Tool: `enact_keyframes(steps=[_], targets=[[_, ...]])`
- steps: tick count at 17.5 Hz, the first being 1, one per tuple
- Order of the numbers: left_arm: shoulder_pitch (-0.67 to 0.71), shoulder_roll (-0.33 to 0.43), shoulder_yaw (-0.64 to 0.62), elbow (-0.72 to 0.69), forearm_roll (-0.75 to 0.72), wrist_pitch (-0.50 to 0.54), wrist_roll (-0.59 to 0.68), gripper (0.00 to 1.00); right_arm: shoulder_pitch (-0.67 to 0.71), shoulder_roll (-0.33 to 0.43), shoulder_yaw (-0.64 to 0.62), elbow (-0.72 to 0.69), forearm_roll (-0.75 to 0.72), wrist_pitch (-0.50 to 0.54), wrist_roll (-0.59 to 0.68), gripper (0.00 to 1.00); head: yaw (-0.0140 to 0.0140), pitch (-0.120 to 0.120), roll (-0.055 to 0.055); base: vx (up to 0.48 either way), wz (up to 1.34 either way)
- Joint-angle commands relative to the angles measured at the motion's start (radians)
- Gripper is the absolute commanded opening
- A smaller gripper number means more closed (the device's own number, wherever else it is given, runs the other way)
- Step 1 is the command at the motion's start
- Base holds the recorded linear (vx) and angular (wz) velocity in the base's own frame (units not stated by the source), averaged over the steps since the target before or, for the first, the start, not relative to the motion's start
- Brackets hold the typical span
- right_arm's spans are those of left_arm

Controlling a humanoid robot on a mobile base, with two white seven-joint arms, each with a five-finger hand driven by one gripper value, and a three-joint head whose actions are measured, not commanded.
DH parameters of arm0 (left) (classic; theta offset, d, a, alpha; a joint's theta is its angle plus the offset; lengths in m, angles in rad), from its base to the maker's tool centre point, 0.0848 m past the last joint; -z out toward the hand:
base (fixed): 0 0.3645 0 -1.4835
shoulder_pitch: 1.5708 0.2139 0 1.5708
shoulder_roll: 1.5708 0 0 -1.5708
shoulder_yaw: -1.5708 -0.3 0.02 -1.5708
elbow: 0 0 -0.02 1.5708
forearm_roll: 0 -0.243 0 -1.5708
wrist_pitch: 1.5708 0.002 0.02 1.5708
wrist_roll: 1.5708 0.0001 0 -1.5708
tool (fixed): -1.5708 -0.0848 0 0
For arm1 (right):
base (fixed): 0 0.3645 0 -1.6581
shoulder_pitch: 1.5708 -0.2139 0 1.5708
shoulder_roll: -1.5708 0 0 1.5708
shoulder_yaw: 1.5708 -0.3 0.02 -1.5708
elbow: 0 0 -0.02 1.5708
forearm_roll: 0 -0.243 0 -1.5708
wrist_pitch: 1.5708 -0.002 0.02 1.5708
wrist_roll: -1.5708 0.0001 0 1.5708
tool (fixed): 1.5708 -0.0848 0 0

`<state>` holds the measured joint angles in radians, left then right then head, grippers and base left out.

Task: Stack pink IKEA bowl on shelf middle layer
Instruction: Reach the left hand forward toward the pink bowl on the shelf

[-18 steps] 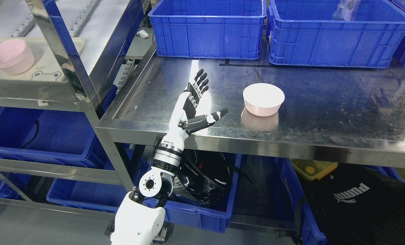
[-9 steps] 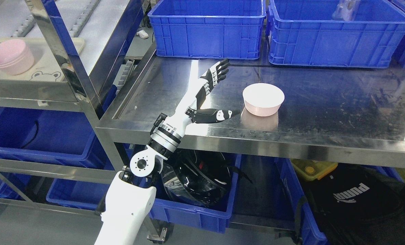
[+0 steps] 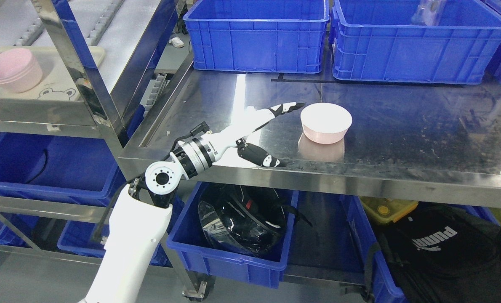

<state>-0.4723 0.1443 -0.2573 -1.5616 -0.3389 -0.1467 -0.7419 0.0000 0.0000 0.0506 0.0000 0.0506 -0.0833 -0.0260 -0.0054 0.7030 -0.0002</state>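
A pink bowl (image 3: 326, 122) stands upright on the steel table (image 3: 402, 126), near its front middle. My left hand (image 3: 282, 132) lies low over the table just left of the bowl, open, fingers stretched toward the bowl's rim and thumb spread down toward the table's front edge. It holds nothing and does not touch the bowl. A stack of pink bowls (image 3: 12, 75) sits on a cream tray (image 3: 61, 86) on the shelf at the far left. The right arm is out of view.
Two big blue crates (image 3: 257, 35) (image 3: 414, 42) stand at the back of the table. A steel shelf post (image 3: 86, 84) rises between the shelf and the table. Blue bins (image 3: 233, 256), one with a black helmet (image 3: 242, 219), sit below the table.
My left arm has swung down and rightward. The hand has turned from raised and upright to lying nearly flat, with the fingertips now close to the bowl's left rim. The bowl has not moved.
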Motion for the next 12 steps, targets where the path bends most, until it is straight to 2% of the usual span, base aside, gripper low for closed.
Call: enact_keyframes(steps=[1,3,5,8,10,12], targets=[[-0.087,0.032,0.007,-0.002,-0.184,-0.007,-0.073,1.0,0.021,-0.017,0.0,-0.017,0.0,0.0,0.0,1.0,0.0,0.0,0.0,0.0,0.0],[-0.132,-0.003,-0.029,0.006,-0.256,-0.002,-0.074,1.0,0.021,-0.017,0.0,-0.017,0.0,0.0,0.0,1.0,0.0,0.0,0.0,0.0,0.0],[-0.207,-0.031,-0.139,0.031,-0.38,0.002,-0.088,0.96,0.021,-0.017,0.0,-0.017,0.0,0.0,0.0,1.0,0.0,0.0,0.0,0.0,0.0],[-0.287,-0.127,-0.25,0.129,-0.492,0.002,-0.154,0.85,0.021,-0.017,0.0,-0.017,0.0,0.0,0.0,1.0,0.0,0.0,0.0,0.0,0.0],[-0.316,-0.127,-0.287,0.191,-0.567,0.004,-0.194,0.79,0.021,-0.017,0.0,-0.017,0.0,0.0,0.0,1.0,0.0,0.0,0.0,0.0,0.0],[-0.335,-0.127,-0.348,0.25,-0.598,0.009,-0.195,0.79,0.021,-0.017,0.0,-0.017,0.0,0.0,0.0,1.0,0.0,0.0,0.0,0.0,0.0]])
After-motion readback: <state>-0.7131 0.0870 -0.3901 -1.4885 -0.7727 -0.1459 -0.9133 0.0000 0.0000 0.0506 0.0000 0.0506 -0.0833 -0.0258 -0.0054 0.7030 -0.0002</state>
